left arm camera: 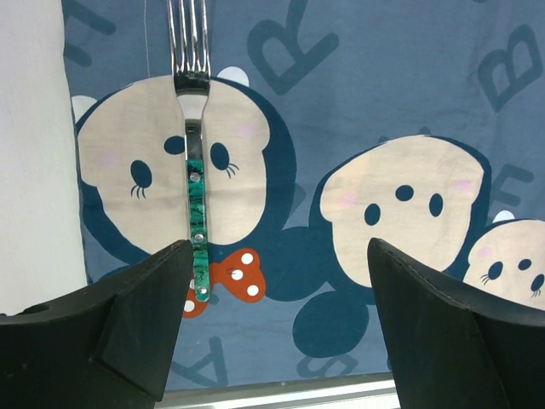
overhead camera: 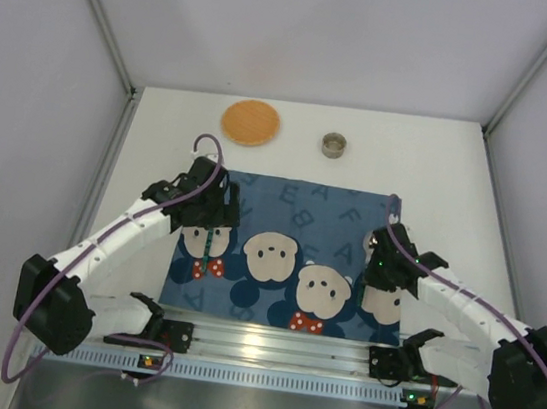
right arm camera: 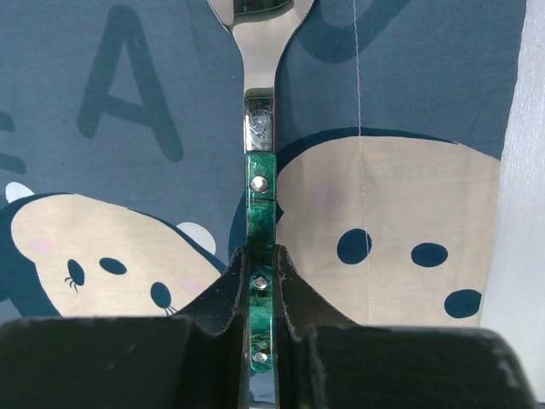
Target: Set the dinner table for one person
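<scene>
The white dinner table point(overhead camera: 430, 165) carries a dark blue cartoon-bear placemat point(overhead camera: 303, 208). A green-handled fork point(overhead camera: 207, 245) lies flat on the placemat's left side, tines pointing away; in the left wrist view the fork point(left arm camera: 194, 170) sits just inside my left finger. My left gripper point(overhead camera: 205, 218) hangs open and empty above it point(left arm camera: 279, 256). My right gripper point(overhead camera: 384, 272) is shut on the green handle of a second utensil point(right arm camera: 260, 128), over the placemat's right side point(right arm camera: 262, 264). Its head is cut off by the frame; the neck looks like a spoon's.
A round orange coaster point(overhead camera: 251, 122) and a small grey-rimmed cup point(overhead camera: 335, 145) stand at the back of the table. The aluminium rail point(overhead camera: 274, 351) runs along the near edge. Grey walls close in left, right and behind. Bare table point(right arm camera: 526, 170) borders the placemat's right edge.
</scene>
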